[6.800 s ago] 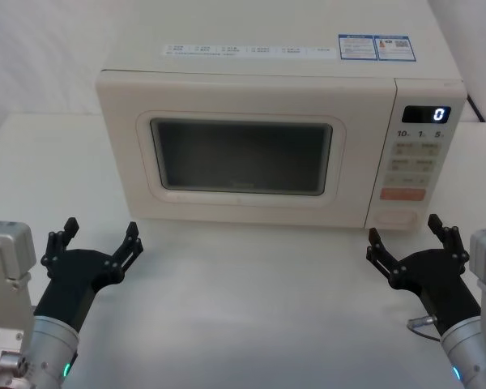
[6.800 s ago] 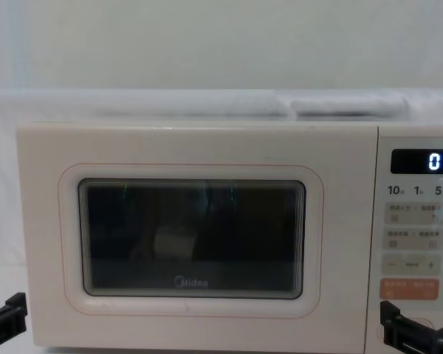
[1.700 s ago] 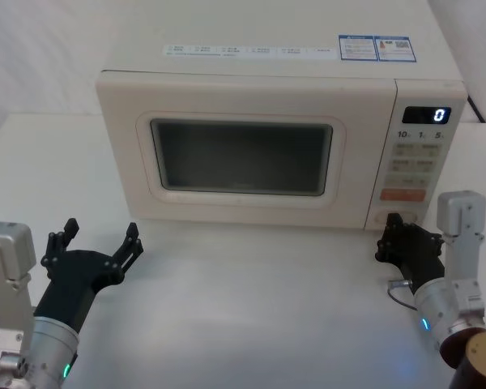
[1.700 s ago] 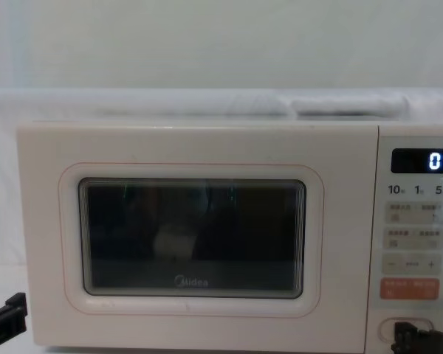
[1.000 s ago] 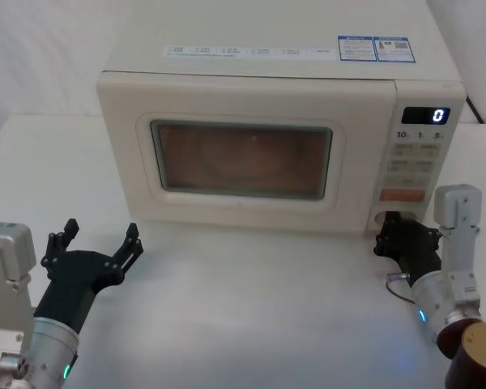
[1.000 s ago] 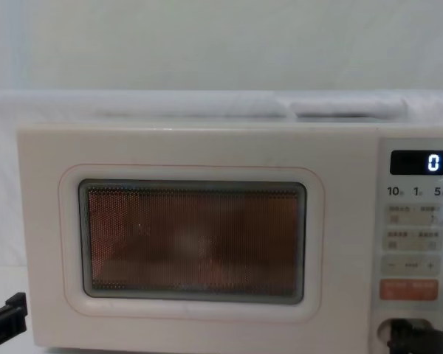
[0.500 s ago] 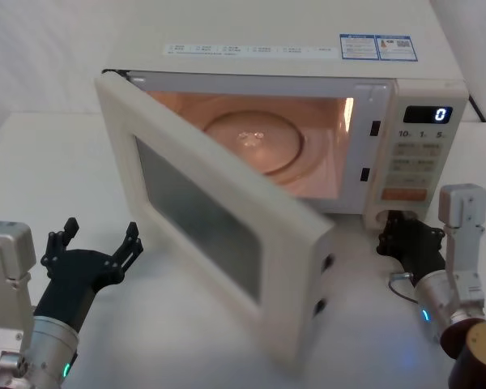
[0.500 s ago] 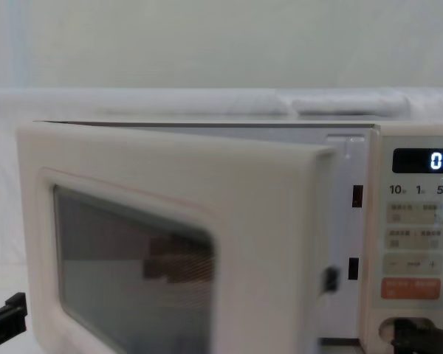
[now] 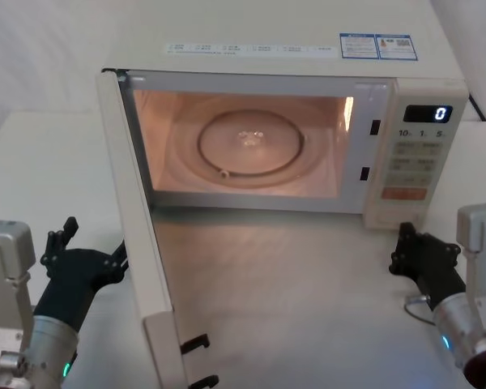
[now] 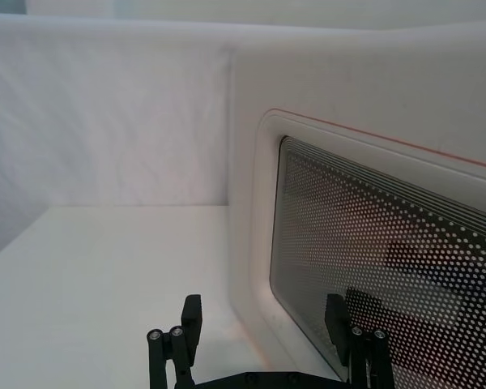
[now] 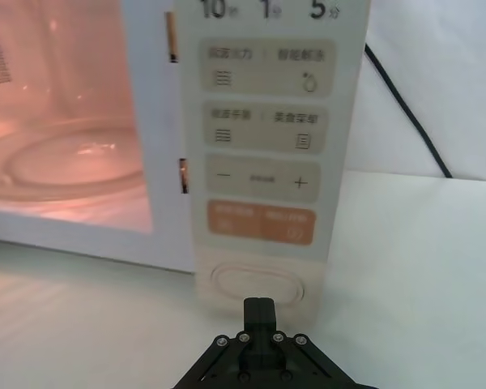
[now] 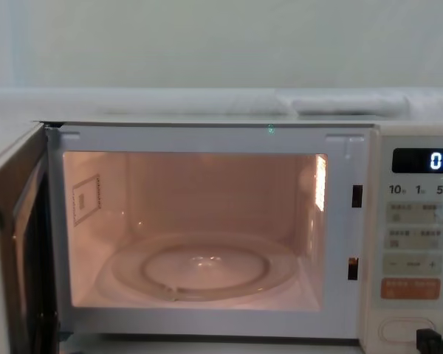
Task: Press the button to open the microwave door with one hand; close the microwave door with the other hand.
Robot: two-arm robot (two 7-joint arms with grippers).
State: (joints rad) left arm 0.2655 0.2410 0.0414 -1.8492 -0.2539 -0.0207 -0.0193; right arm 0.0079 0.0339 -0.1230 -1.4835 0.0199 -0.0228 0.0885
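The microwave door stands wide open, swung out to the left with its edge toward me; it also shows in the chest view. My left gripper is open just left of the door's outer face, low over the table. In the left wrist view its fingers stand apart before the door's dotted window. My right gripper is shut, a short way in front of the cream button and apart from it. The right wrist view has the shut tips just below the button.
The lit cavity holds a glass turntable. The control panel has an orange key above the button. A black cable runs behind the microwave on the right. White tabletop lies before the cavity.
The door has swung from half open to fully open at the left. My right gripper has drawn back from the button toward me. The left arm has not moved.
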